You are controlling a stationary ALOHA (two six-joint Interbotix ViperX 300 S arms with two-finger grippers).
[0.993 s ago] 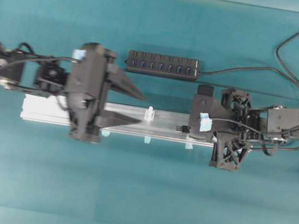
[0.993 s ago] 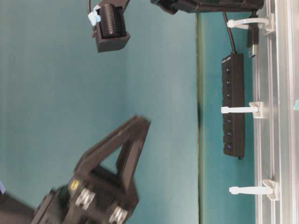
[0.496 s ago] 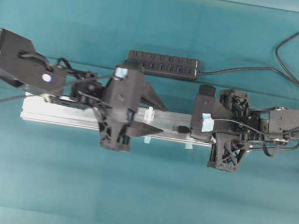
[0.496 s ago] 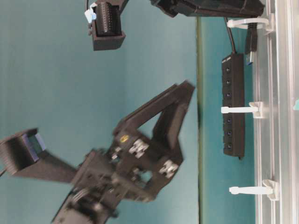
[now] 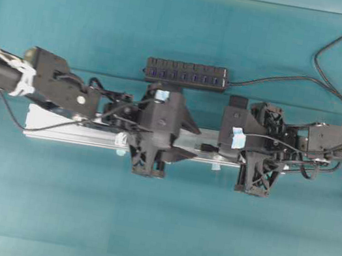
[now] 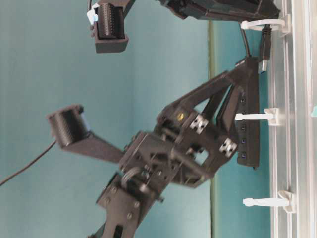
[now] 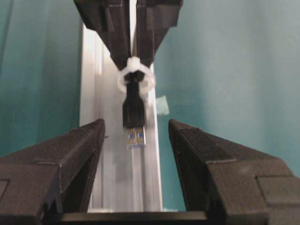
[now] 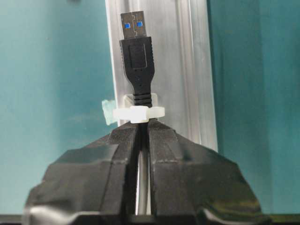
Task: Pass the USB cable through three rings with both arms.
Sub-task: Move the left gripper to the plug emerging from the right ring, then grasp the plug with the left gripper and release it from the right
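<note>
The USB cable [image 8: 137, 61] pokes its black plug, with a silver tip showing blue inside, through the first of the three rings [image 8: 139, 113], a translucent white clip standing on the silver rail [image 8: 187, 70]. Just behind that ring the right pincer [image 8: 139, 140] is closed tight on the cord, its fingers [image 8: 119, 140] pressed together so that only a sliver of cord shows between them. Facing it, the left pincer [image 7: 136, 136] stands wide apart and holds nothing, its fingers [image 7: 84, 145] flanking the plug's tip without touching it. In the overhead view the left arm covers the middle ring, and the plug [image 5: 207, 148] is only a small dark speck; the side view shows the other two rings [image 6: 255, 117] upright along the rail. Behind the rail lies a black multi-port hub [image 5: 186, 74] with its own cord curling off to the right across the teal desk [image 5: 153, 231].
</note>
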